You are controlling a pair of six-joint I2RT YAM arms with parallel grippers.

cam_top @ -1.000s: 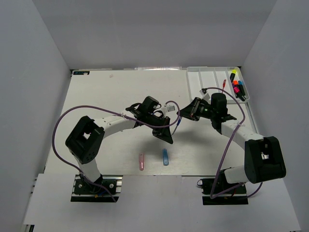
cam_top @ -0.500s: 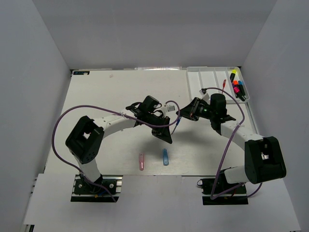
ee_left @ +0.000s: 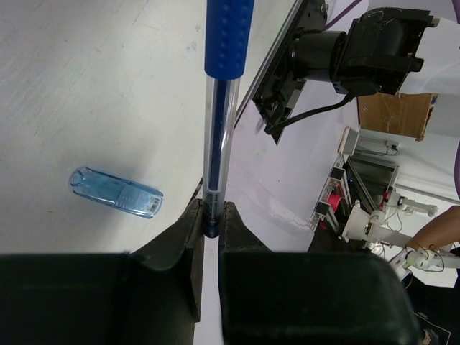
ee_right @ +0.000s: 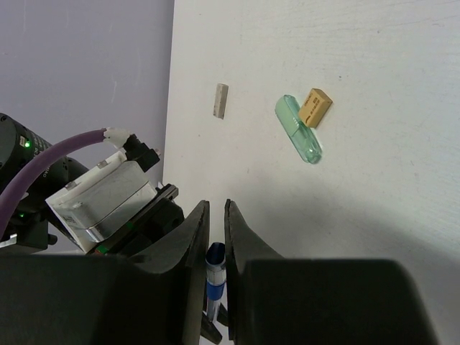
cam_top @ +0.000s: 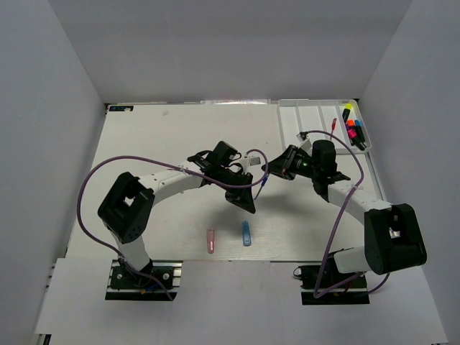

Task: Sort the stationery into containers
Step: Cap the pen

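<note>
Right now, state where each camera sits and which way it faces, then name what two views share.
Top: fixed above and behind the bases, facing down at the table; left arm and right arm show whole.
Left wrist: on the left gripper, facing along its own jaws at the clamped blue pen and a blue capsule.
Right wrist: on the right gripper, facing past its own jaws at a green capsule and tan eraser on the table.
Shared: both wrist views show the blue pen.
</note>
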